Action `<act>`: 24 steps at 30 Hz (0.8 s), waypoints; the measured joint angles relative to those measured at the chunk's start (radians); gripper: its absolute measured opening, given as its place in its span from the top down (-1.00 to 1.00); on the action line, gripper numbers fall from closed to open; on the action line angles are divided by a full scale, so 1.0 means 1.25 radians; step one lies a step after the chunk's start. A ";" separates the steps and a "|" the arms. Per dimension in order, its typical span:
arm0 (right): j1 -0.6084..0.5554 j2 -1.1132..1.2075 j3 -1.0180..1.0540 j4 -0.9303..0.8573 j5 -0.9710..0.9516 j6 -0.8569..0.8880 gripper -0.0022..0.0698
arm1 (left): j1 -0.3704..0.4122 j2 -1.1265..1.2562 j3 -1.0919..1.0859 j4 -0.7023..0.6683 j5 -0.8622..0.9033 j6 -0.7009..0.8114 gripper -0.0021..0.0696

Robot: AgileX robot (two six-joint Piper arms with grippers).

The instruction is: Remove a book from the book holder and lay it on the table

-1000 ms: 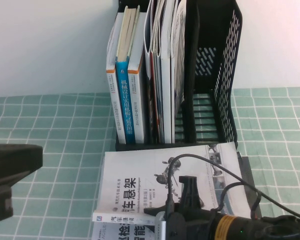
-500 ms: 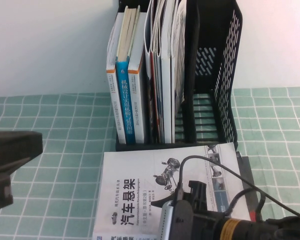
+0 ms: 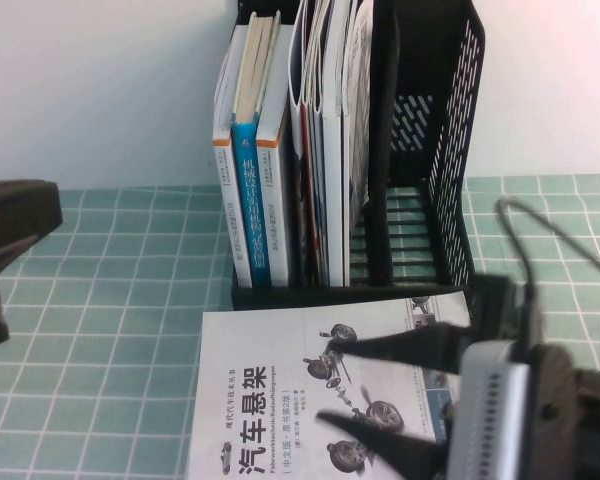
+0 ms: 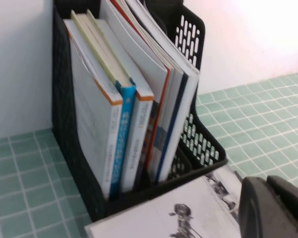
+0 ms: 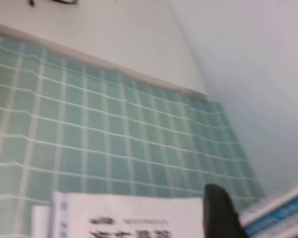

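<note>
The book (image 3: 280, 400) lies flat on the surface (image 3: 110, 300) before the book holder (image 3: 420, 150); right pincer (image 3: 335, 385) spread above it; left pincer (image 3: 5, 250) at the left edge, state unclear

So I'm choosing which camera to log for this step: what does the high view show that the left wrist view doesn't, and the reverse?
Only the high view shows the right gripper, fingers spread open well above the book and holding nothing, the cover's black title, and the left gripper at the left edge. Only the left wrist view shows the solid black side wall of the book holder beside the orange-banded spines. Both show the holder's upright books, the book lying flat in front of it, and the green grid table.
</note>
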 joint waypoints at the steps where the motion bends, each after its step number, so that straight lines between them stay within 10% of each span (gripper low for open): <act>1: 0.000 -0.027 -0.018 -0.002 0.049 -0.020 0.05 | 0.000 -0.002 0.000 0.010 -0.001 0.002 0.95; 7: 0.000 -0.195 -0.122 -0.003 0.506 -0.124 0.84 | 0.000 -0.072 0.042 0.113 -0.048 0.018 0.95; 15: 0.000 -0.424 -0.099 0.049 0.909 -0.023 0.92 | 0.000 -0.226 0.292 0.150 -0.216 0.018 0.95; 24: 0.000 -0.790 0.179 0.172 0.792 0.065 0.93 | 0.000 -0.330 0.598 0.151 -0.483 0.020 0.95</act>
